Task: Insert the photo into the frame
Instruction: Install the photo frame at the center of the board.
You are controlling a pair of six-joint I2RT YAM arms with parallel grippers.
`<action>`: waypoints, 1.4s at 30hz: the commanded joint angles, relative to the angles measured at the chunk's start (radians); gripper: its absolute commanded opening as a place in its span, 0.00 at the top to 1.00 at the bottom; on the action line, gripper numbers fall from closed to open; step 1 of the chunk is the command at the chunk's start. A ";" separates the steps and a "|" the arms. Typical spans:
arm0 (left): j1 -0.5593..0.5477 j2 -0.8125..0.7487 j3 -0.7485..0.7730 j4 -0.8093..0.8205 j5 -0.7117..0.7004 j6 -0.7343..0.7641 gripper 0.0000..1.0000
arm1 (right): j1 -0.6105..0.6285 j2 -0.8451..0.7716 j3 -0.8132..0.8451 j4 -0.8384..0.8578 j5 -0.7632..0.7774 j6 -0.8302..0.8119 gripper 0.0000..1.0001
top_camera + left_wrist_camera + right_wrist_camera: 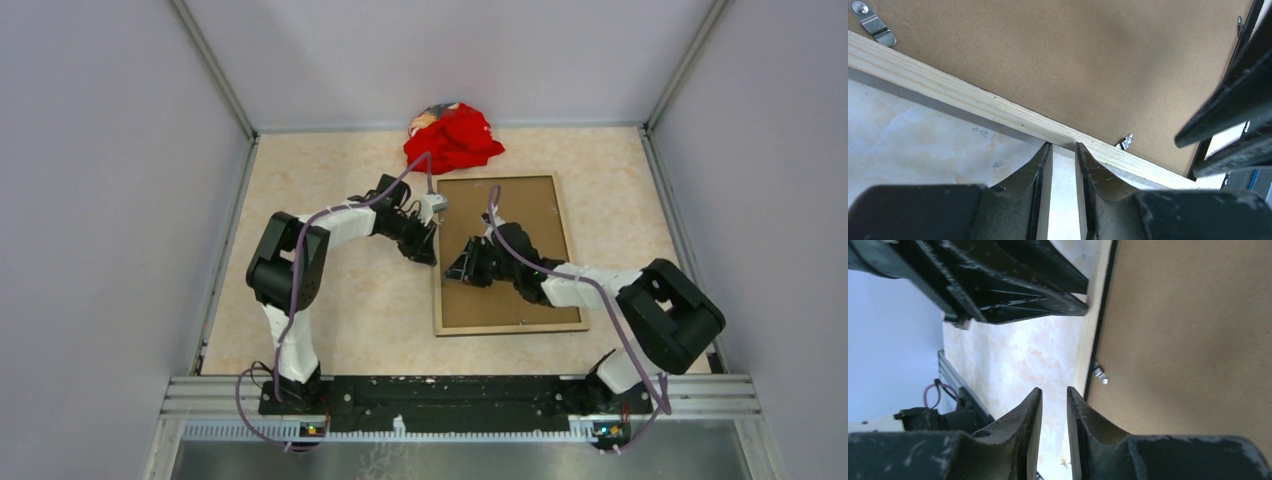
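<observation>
Left hand (1063, 146), fingers barely parted and gripping nothing, has its tips at the frame (973, 102), on the pale wood rim at about ten o'clock of its outline. My guess is it's lining up on that metal clip (1126, 141). Right hand (1054, 390), just as narrow and empty, hovers over the same rim near nine o'clock. The frame lies face-down on the surface (340, 300), brown backing board (530, 230) up. The photo? Not visible. Red cloth (455, 138) sits at twelve o'clock.
</observation>
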 commanded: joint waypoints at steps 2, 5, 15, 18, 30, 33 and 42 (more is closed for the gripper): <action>0.004 0.003 0.033 0.017 0.012 0.002 0.71 | -0.011 0.068 0.054 -0.008 0.006 -0.089 0.75; 0.004 0.005 0.034 0.020 0.009 0.003 0.71 | -0.011 0.100 0.077 -0.014 0.016 -0.117 0.74; 0.004 -0.003 0.027 0.018 0.006 0.007 0.71 | -0.016 0.182 0.109 0.020 0.001 -0.126 0.75; 0.004 -0.003 0.028 0.017 0.007 0.007 0.71 | -0.016 0.202 0.108 0.028 -0.002 -0.123 0.75; 0.004 0.000 0.025 0.020 0.003 0.009 0.72 | -0.015 0.235 0.090 0.075 -0.045 -0.094 0.75; 0.004 0.001 0.026 0.021 0.003 0.008 0.72 | -0.016 0.234 0.089 0.077 -0.054 -0.092 0.76; 0.004 0.002 0.034 0.021 0.001 0.002 0.73 | -0.015 0.219 0.093 0.048 -0.073 -0.093 0.77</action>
